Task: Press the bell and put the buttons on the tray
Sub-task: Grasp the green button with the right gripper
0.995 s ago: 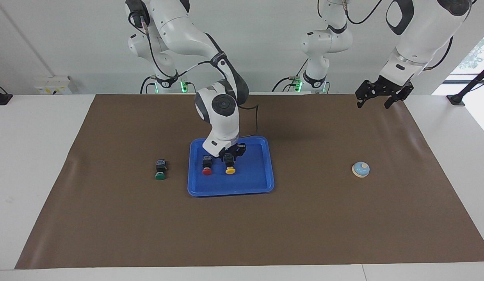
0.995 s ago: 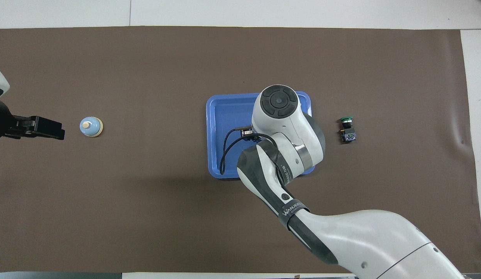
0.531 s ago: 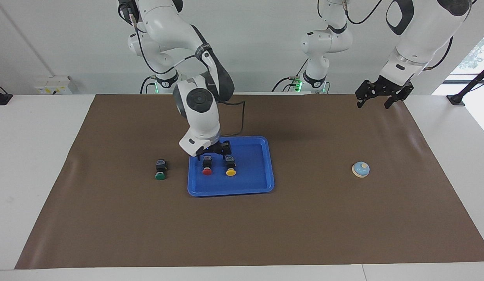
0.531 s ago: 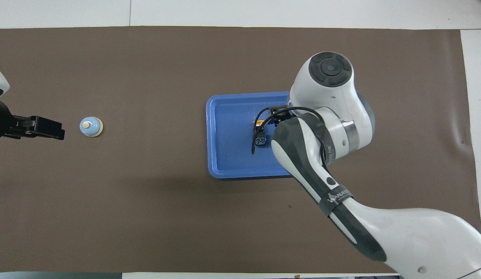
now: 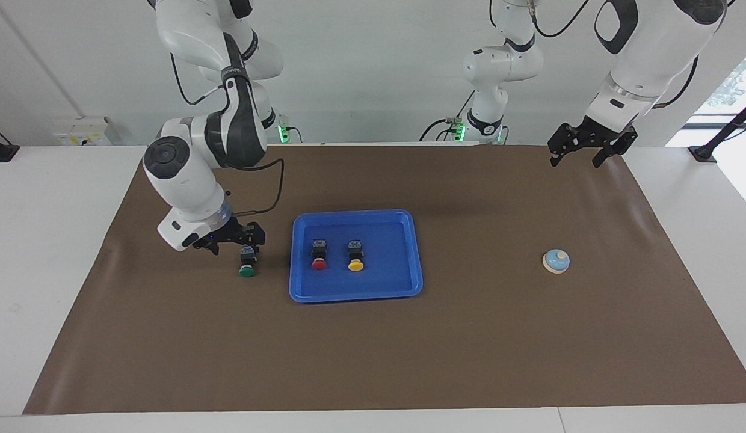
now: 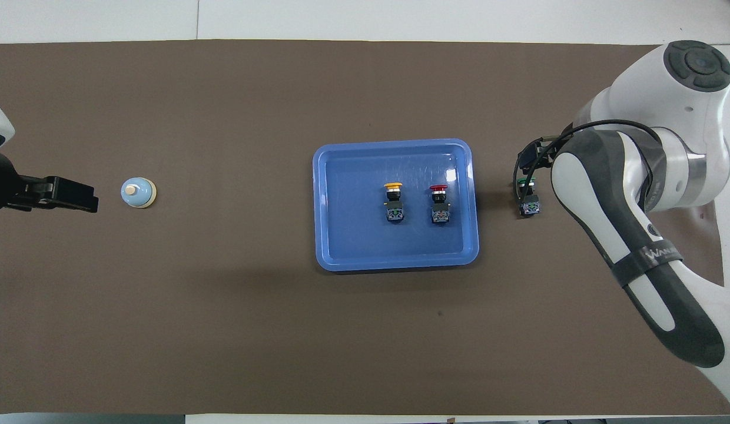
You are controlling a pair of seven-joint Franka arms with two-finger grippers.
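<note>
The blue tray sits mid-frame in the facing view. Two buttons lie in it side by side, apart from each other: the red button toward the picture's left and the yellow button just right of it, both clear of the rim. In the overhead view they swap sides, yellow left of red.

A brown mat covers most of the white bench. A pale wall runs across the top of the facing frame, with a window edge at the upper right.

The green button lies on the mat just left of the tray in the facing view, outside it. The right tool hangs right over that button's upper end, fingers spread wide and holding nothing; it does not touch the button. The bell stands on the mat at center right of the facing view, well apart from the tray. The left tool waits in the air at the upper right, well above the bell in the picture, open and empty.
</note>
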